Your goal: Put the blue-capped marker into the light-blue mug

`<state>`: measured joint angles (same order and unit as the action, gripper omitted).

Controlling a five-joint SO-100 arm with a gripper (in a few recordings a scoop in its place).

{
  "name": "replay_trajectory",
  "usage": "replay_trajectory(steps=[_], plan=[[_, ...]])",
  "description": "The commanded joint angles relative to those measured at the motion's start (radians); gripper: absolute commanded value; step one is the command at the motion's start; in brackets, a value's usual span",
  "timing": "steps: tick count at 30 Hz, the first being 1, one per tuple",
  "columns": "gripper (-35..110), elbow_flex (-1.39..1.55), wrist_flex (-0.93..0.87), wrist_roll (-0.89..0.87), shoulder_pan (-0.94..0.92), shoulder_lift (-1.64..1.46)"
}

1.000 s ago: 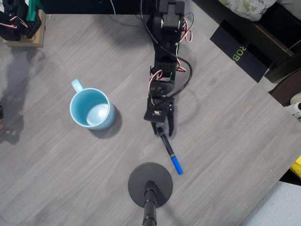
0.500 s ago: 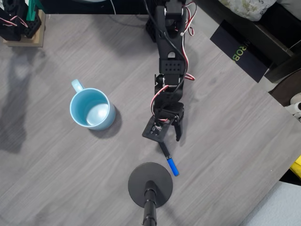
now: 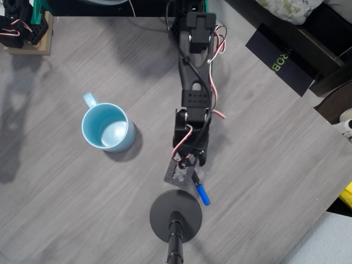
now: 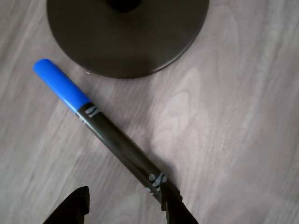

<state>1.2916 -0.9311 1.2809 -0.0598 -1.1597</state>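
Since half a second ago the black arm has stretched further down the overhead view, its gripper (image 3: 186, 171) now over the marker's dark end. Left stands the round pale sky-blue ceramic mug (image 3: 106, 127) (handle at upper left), well apart. Right of it, the slim blue-capped marker with dark barrel (image 3: 199, 188) lies on the grey wood-grain table (image 3: 275, 143) beside a round black stand base (image 3: 176, 215). Fingers (image 4: 174, 207) are spread; one touches the barrel.

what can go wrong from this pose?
Fingers sit at the very tail of the blue-capped marker, so a grip there may pivot or slip. The round black stand base lies right beside the blue cap and could be bumped. The light-blue mug is well off to the picture's left, a long carry.
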Motion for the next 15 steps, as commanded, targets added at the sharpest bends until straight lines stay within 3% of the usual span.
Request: replay_trajectory(steps=[1,15], plan=[[23,-0.064,-0.028,0.031,0.005,0.009],[23,-0.156,-0.075,0.081,-0.023,0.137]])
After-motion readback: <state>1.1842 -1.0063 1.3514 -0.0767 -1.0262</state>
